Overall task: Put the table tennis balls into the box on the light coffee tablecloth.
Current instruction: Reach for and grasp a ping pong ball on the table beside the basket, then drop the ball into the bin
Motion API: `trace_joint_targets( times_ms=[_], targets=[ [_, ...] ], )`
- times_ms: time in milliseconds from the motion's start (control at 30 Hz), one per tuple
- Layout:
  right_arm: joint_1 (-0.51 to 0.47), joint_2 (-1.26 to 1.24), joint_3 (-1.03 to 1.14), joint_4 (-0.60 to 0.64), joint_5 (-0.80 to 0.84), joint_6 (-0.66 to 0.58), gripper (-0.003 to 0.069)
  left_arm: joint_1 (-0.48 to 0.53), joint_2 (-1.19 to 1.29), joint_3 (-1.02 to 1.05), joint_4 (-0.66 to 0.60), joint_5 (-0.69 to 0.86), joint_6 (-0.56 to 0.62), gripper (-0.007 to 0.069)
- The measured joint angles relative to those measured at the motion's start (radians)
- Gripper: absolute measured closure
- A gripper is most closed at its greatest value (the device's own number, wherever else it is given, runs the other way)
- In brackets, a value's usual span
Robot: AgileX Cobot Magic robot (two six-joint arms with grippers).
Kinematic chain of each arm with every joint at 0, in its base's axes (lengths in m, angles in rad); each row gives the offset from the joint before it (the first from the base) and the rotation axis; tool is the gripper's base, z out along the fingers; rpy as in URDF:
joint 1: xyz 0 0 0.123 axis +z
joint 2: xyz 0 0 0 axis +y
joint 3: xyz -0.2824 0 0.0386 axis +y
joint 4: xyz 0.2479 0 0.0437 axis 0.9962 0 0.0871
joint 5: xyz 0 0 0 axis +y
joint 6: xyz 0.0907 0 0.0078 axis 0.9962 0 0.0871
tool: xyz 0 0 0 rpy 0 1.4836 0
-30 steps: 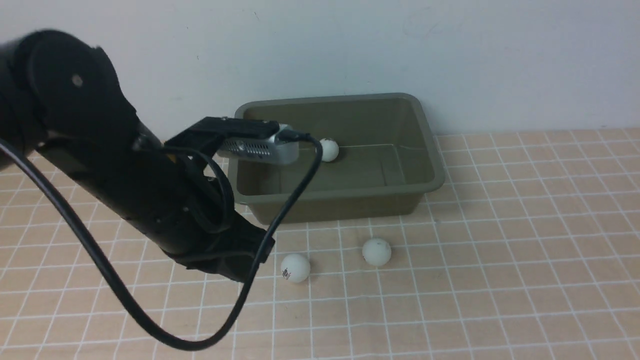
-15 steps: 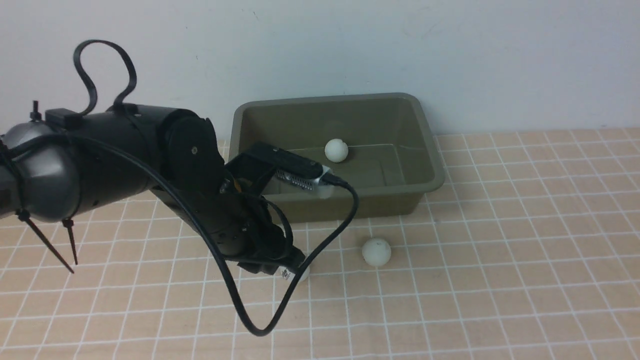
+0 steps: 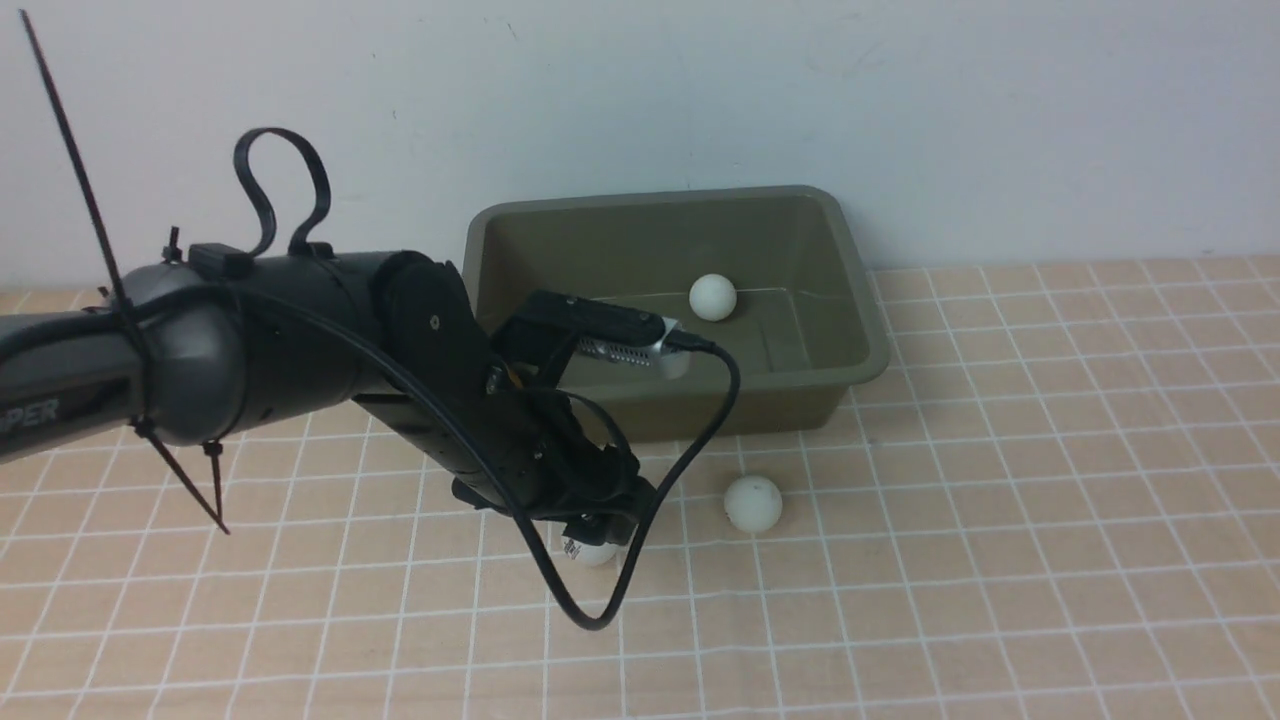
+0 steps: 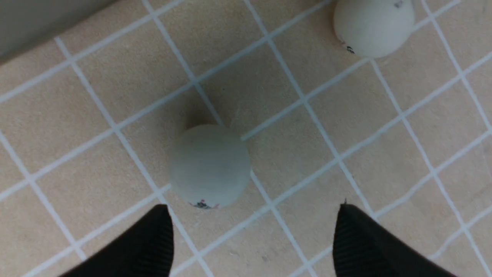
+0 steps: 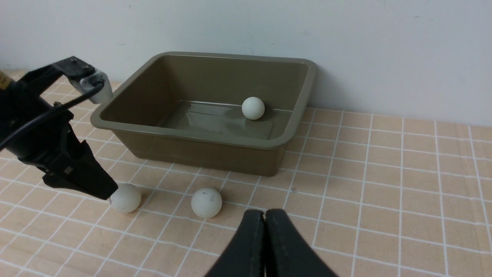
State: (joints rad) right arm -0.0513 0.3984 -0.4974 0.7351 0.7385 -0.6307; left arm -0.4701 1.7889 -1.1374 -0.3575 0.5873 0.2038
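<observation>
Fingers [image 4: 153,246] of the left end effector [image 4: 252,207] stand splayed and empty just short of one table tennis ball [image 4: 210,165] on the light coffee tablecloth [image 3: 1050,500], the left arm [image 3: 300,340] slanting down beside the box [image 3: 870,330], a second ball [image 3: 752,503] nearby, a third ball [image 3: 712,297] inside the box, the right end effector [image 5: 265,215] clenched on nothing.

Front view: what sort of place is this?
Likely a staged tabletop test bench: a gridded tablecloth against a bare white wall, with an olive box and three table tennis balls.
</observation>
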Motion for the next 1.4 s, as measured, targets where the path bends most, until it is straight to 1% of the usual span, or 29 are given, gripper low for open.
trace_joint_targets(
  times_ms=[100,233,533,600,667,733,867,933,1033,1100,1167,1300,1333,1400],
  targets=[
    [0.0,0.0,0.0,0.0,0.0,0.0,0.0674,0.0,0.03,0.0,-0.007,-0.056,0.0,0.0188],
    [0.0,0.0,0.0,-0.001,0.0,0.0,0.0674,0.0,0.058,-0.001,-0.012,-0.093,0.0,0.0209],
    [0.0,0.0,0.0,-0.001,0.004,0.0,0.0674,0.0,0.13,-0.001,-0.014,-0.106,0.001,0.0213],
    [0.0,0.0,0.0,-0.001,0.004,0.0,0.0674,0.0,0.137,-0.001,-0.013,-0.108,0.001,0.0242],
    [0.0,0.0,0.0,-0.001,0.005,0.0,0.0674,0.0,0.136,-0.003,-0.015,-0.103,0.003,0.0302],
    [0.0,0.0,0.0,-0.001,0.005,0.0,0.0674,-0.004,0.125,-0.021,-0.026,-0.08,0.018,0.0312],
    [0.0,0.0,0.0,-0.002,0.005,0.0,0.0674,-0.022,0.065,-0.09,-0.083,0.0,0.122,0.0309],
    [0.0,0.0,0.0,-0.003,0.004,0.0,0.0674,-0.032,0.034,-0.137,-0.133,0.035,0.22,0.0309],
    [0.0,0.0,0.0,-0.003,0.004,0.0,0.0674,-0.03,0.021,-0.2,-0.203,0.044,0.356,0.0309],
    [0.0,0.0,0.0,-0.003,0.005,0.0,0.0674,-0.009,0.023,-0.22,-0.242,0.027,0.391,0.0309],
    [0.0,0.0,0.0,-0.003,0.013,0.0,0.0674,0.028,0.034,-0.226,-0.271,-0.019,0.397,0.0309],
    [0.0,0.0,0.0,-0.003,0.026,0.0,0.0674,0.105,0.062,-0.235,-0.281,-0.097,0.403,0.0309],
    [0.0,0.0,0.0,-0.003,0.031,0.0,0.0674,0.146,0.084,-0.256,-0.282,-0.103,0.417,0.0309],
    [0.0,0.0,0.0,-0.003,0.034,0.001,0.0674,0.186,0.114,-0.288,-0.284,-0.091,0.435,0.0309]
  ],
)
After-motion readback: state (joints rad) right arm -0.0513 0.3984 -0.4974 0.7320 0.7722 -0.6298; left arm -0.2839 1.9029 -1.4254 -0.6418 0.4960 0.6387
